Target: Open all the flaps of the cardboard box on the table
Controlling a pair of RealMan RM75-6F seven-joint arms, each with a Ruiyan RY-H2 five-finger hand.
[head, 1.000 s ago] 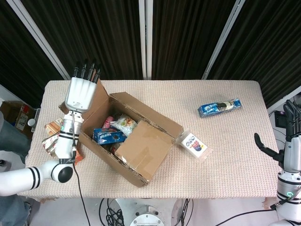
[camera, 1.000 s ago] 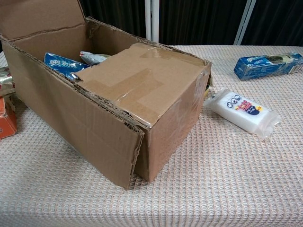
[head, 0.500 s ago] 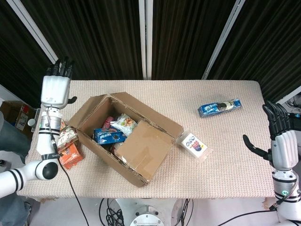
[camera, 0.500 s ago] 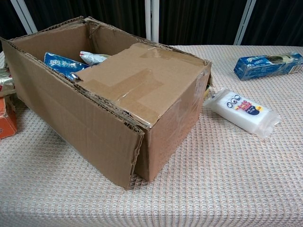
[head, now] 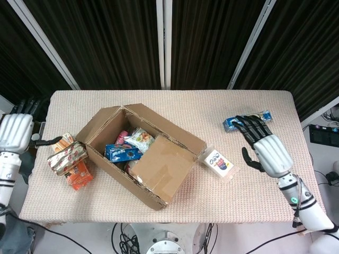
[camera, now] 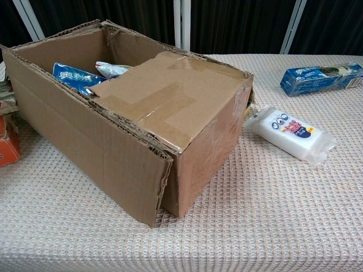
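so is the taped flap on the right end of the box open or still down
Still down. The taped flap lies flat over that end of the cardboard box, hiding what is beneath it; only the other end shows snack packets.

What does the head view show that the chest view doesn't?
Only the head view shows both robot hands: the left robot hand off the table's left edge, and the right robot hand over the table near the blue packet, both holding nothing. It also shows the full snack pile left of the box. Only the chest view shows the box's near side walls. Both show the closed taped flap, the snacks inside, the white pack and the blue packet.
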